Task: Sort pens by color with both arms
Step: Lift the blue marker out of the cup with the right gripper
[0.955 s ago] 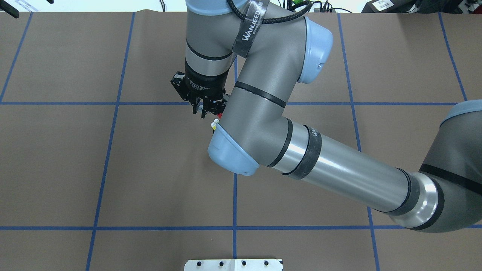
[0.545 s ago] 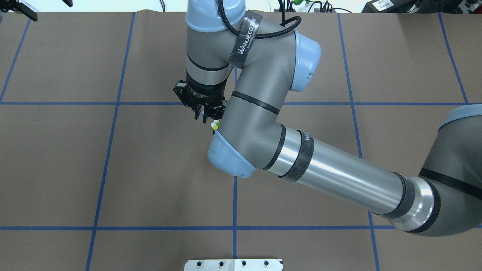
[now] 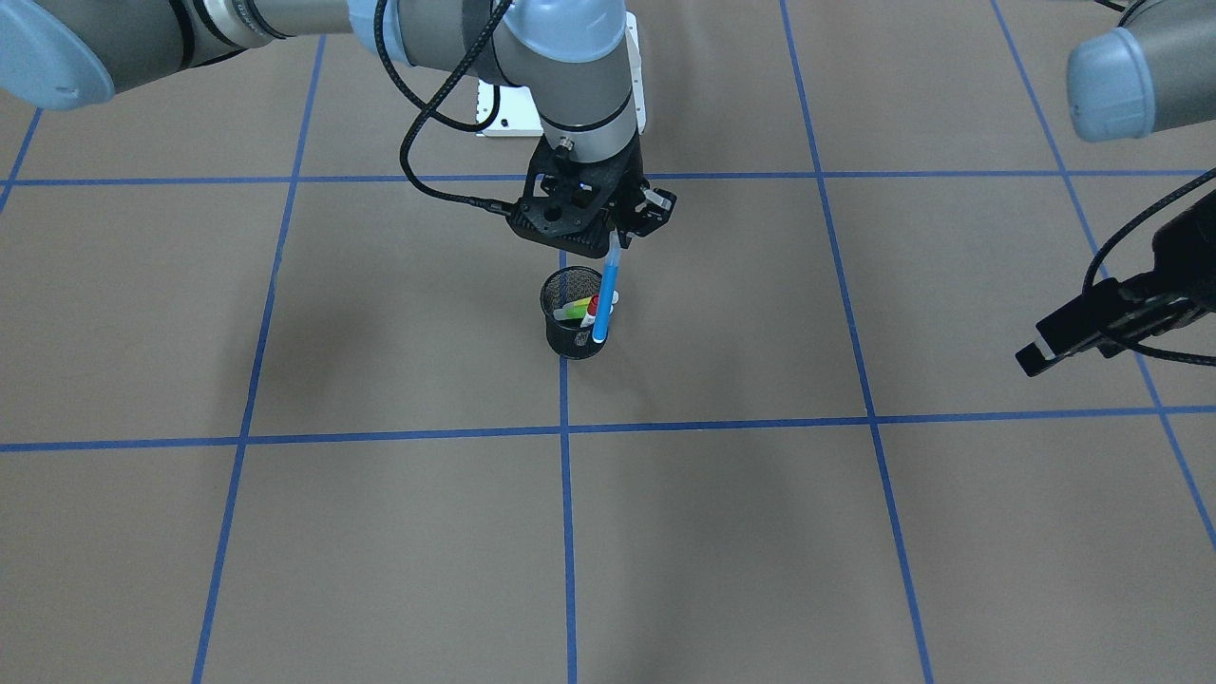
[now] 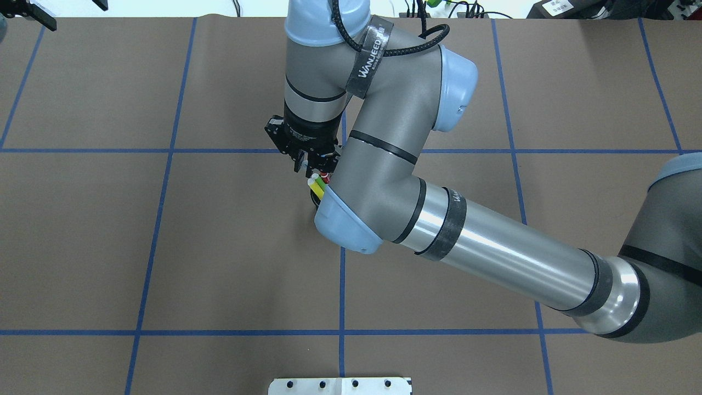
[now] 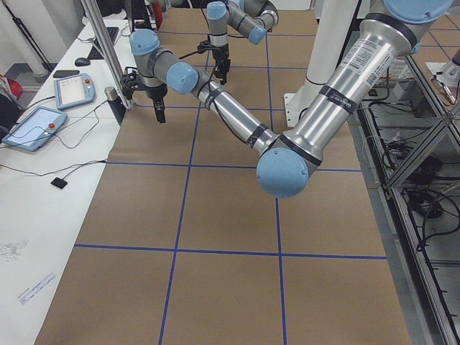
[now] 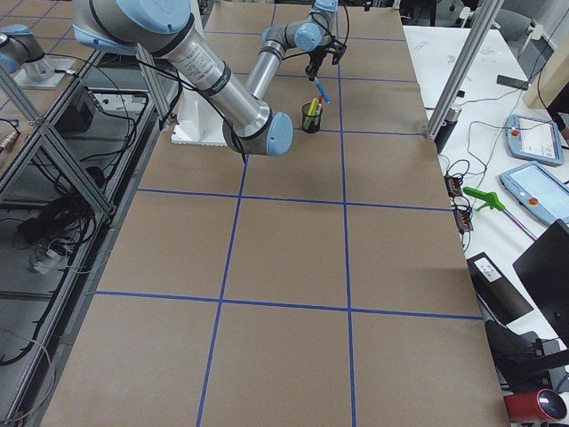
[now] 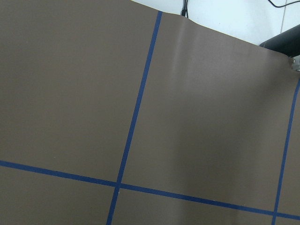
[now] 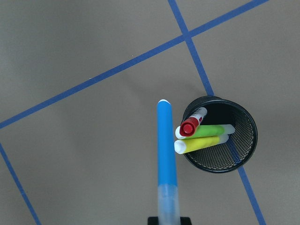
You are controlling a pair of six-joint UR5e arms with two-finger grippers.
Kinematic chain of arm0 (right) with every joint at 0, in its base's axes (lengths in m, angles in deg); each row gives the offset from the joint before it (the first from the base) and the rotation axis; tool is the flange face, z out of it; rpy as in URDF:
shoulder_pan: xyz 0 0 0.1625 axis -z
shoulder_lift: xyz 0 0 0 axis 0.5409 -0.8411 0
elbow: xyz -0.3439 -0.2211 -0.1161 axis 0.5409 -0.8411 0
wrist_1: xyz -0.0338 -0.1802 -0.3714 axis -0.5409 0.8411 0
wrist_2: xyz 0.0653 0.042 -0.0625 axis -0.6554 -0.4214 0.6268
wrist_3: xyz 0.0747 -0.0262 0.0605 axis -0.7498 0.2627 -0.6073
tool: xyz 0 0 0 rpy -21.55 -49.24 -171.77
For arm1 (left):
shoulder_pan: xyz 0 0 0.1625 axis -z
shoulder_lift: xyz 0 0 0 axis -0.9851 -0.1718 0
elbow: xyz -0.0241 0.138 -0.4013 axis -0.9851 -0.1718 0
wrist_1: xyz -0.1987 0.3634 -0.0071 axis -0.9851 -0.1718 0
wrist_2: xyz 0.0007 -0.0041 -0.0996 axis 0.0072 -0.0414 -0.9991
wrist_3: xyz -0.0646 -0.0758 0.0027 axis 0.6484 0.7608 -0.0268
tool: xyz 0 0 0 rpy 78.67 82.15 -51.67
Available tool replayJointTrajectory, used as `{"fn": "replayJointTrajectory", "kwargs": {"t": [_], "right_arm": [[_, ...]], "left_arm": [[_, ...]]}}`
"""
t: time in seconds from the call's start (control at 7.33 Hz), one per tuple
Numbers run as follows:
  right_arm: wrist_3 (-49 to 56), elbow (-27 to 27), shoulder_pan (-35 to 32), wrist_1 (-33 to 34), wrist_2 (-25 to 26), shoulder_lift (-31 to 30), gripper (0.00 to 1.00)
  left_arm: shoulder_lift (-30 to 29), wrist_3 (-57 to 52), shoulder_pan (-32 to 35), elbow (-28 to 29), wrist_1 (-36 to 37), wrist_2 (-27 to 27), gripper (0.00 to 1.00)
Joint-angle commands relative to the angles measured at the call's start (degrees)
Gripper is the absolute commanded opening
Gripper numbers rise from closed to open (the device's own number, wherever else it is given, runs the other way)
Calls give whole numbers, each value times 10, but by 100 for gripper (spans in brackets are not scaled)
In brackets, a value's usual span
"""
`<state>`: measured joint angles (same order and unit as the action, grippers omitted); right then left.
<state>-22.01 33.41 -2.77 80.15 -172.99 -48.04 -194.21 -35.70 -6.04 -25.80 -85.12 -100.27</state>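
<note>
My right jaws pinched the blue pen (image 8: 167,154) by its top, hanging upright at 9 o'clock of the cup (image 8: 225,161), clear for carrying off. The red pen (image 8: 190,126), green pen (image 8: 211,131) and yellow pen (image 8: 201,144) leaned inside. My left jaws hung well apart, fully open.

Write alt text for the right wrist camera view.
A blue pen rises from the bottom edge of the picture, left of a black mesh cup. In the cup lean a red-capped pen, a green pen and a yellow pen; the brown table has blue tape lines.
</note>
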Motion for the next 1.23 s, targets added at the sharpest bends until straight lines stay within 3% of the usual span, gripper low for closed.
{"fn": "replayJointTrajectory", "kwargs": {"t": [0.0, 0.55, 0.68, 1.09], "right_arm": [[0, 22, -10, 36, -19, -12, 21], [27, 92, -88, 100, -72, -26, 21], [88, 96, -119, 96, -72, -63, 21], [421, 81, -223, 94, -68, -152, 21]], "left_arm": [[-5, 26, -16, 4, 0, 12, 100], [-42, 98, -66, 16, 0, 60, 100], [-49, 112, -70, 21, 0, 61, 100], [-86, 236, -117, 16, 0, 89, 100]]}}
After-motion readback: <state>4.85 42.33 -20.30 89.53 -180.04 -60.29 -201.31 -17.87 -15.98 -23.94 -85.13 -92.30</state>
